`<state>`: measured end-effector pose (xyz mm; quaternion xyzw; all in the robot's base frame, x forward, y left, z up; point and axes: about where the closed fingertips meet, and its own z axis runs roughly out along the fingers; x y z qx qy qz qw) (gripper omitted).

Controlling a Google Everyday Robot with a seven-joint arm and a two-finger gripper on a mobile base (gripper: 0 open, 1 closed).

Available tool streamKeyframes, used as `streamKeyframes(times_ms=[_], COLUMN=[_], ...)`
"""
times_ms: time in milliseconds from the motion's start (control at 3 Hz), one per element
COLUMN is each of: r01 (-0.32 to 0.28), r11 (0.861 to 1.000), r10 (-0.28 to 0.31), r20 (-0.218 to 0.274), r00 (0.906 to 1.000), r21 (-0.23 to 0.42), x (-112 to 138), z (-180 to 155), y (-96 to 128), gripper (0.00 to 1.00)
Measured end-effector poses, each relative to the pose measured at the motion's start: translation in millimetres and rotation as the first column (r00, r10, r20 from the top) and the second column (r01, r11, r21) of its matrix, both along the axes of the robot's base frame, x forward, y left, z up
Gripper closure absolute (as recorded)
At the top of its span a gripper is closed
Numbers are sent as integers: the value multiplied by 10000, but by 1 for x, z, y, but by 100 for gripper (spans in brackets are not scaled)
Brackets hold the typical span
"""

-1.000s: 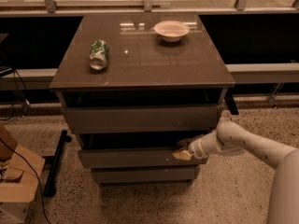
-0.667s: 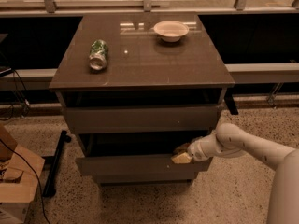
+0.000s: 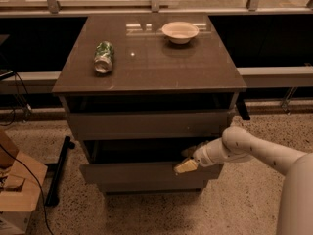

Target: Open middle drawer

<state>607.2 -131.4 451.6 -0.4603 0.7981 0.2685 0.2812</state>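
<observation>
The pull should, I think, go straight and level toward the robot, because the gripper (image 3: 187,165) rests on the top edge of the middle drawer (image 3: 132,173) near its right end, and a sideways drag from there could jam it (whether the gripper is open or closed on that edge, I cannot tell). The arm (image 3: 259,151) enters from the lower right, its pale forearm running leftward to a bent wrist. The middle drawer stands partly out, with a dark opening behind its panel, above the lowest drawer front (image 3: 146,186) and below the taller top drawer front (image 3: 146,125). Farther back, on the cabinet top (image 3: 146,72), a can (image 3: 103,57) lies on its side and a bowl (image 3: 180,32) stands, well apart.
</observation>
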Motion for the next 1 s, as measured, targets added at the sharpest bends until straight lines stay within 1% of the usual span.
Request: streamKeyframes(times_ms=[333,667,1000], r01=[-33,-282,-1158], r11=[9994,9959,9745], r10=[38,287,1003], r20=[149,45,-884], r00=[9999,9996,9910], r21=[-343,-865,-1924], x=[-8,-27,-55], z=[1,-4,-23], y=[-1,-2,-13], gripper=[0,0,3])
